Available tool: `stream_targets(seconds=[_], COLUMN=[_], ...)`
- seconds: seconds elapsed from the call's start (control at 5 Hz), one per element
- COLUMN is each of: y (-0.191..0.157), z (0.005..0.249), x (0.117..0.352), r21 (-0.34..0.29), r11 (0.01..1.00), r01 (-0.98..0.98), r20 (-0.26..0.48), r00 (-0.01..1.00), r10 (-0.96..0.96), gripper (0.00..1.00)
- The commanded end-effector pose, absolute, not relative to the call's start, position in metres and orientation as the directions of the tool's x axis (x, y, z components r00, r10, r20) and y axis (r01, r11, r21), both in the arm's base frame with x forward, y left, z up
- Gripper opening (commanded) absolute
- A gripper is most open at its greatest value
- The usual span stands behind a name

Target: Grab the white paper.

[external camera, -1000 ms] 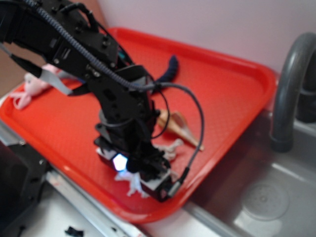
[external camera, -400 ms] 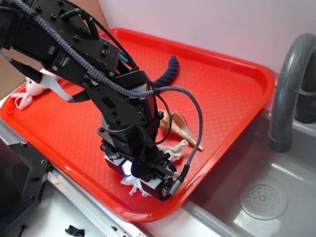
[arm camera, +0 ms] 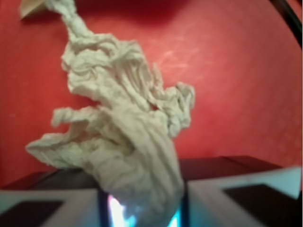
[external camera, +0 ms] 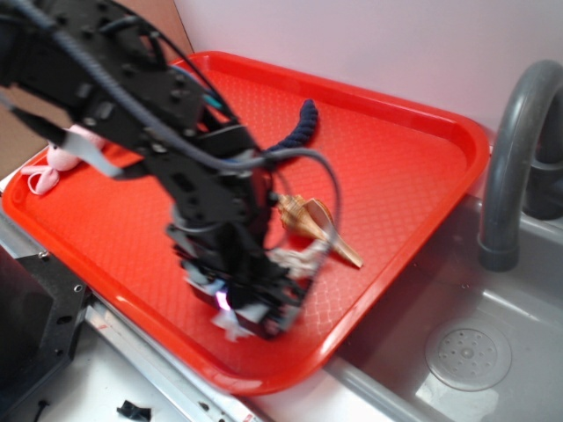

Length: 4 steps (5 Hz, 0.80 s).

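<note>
The white paper (arm camera: 118,123) is a wrinkled off-white wad. Its lower end is squeezed between the two fingers of my gripper (arm camera: 142,205). The rest fans out ahead over the red tray (arm camera: 246,71). In the exterior view the gripper (external camera: 255,309) points down at the tray's near edge. Bits of the white paper (external camera: 297,259) stick out beside it, and the rest is hidden by the arm. The gripper is shut on the paper.
A tan seashell (external camera: 312,224) lies just behind the gripper. A dark blue curved piece (external camera: 297,130) lies further back. A pink plush toy (external camera: 60,156) is at the tray's left edge. A grey faucet (external camera: 512,167) and a sink (external camera: 466,352) are to the right.
The arm has shifted a little to the left and is blurred by motion. The paper stays between the jaws.
</note>
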State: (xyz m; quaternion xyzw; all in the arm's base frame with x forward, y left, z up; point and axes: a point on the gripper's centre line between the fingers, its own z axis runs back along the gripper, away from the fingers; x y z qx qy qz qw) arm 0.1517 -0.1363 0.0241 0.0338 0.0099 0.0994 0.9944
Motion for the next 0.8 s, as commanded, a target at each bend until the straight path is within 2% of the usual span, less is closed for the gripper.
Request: stream_targets(seconds=[0.0, 0.4, 0.6], y=[-0.087, -0.024, -0.014], z=[0.119, 0.201, 0.215], x=[0.163, 0.146, 0.142], r21=[0.002, -0.092, -0.112], r11=[0.970, 0.916, 0.906], r01=[-0.244, -0.390, -0.409], r20=[0.050, 0.213, 0.234], r00=[0.968, 0.891, 0.875], r10=[0.244, 0.400, 0.424], gripper=[0.00, 0.00, 0.00])
